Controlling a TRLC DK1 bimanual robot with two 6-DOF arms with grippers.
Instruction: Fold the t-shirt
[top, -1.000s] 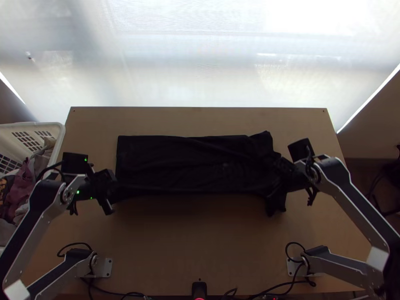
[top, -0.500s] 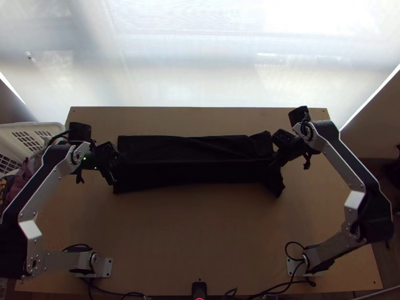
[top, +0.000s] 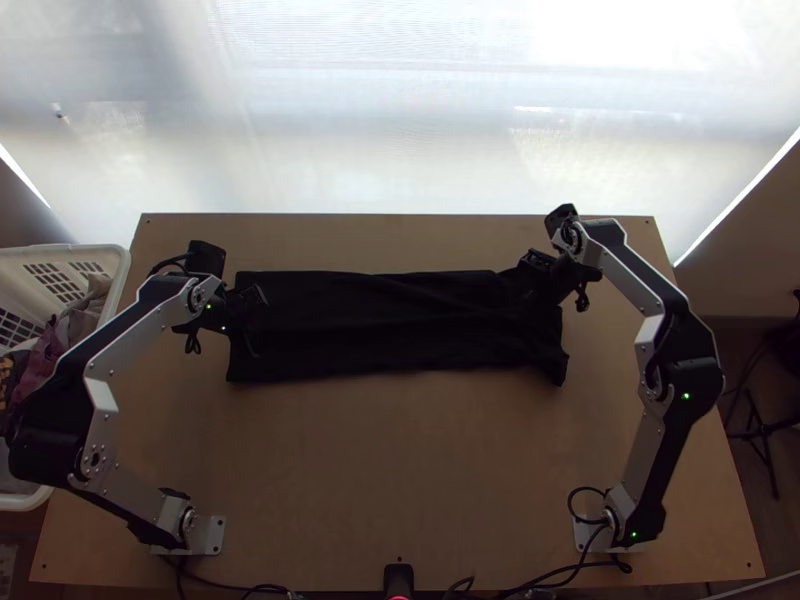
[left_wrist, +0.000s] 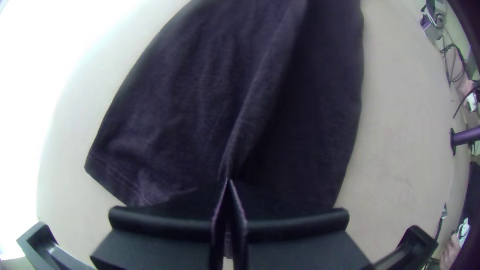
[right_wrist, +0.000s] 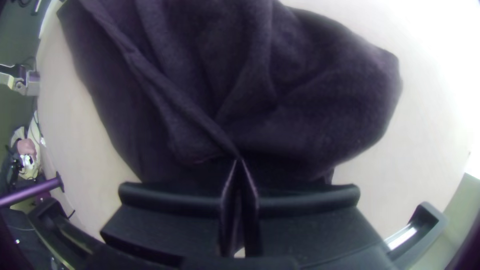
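A dark t-shirt (top: 400, 325) lies as a long folded strip across the table. At its left end is my left gripper (top: 255, 310); my right gripper (top: 535, 285) is over its right end, toward the far side. In the left wrist view, the left gripper (left_wrist: 229, 182) is shut on a raised ridge of the t-shirt (left_wrist: 185, 100), with layers lying on both sides of it. The right wrist view has the right gripper (right_wrist: 240, 162) shut on a fold of the t-shirt (right_wrist: 320, 110), which is wrinkled around the fingers.
A white basket (top: 115, 265) with clothes stands at the table's left edge. Bare wooden table (top: 400, 470) lies between the shirt and the near edge, where cables run. A pale translucent curtain (top: 400, 110) hangs behind the far edge.
Both grippers have moved toward the far side, the left also rightward, the right last leftward. The shirt's near edge has shifted away from the near side, and the strip is narrower.
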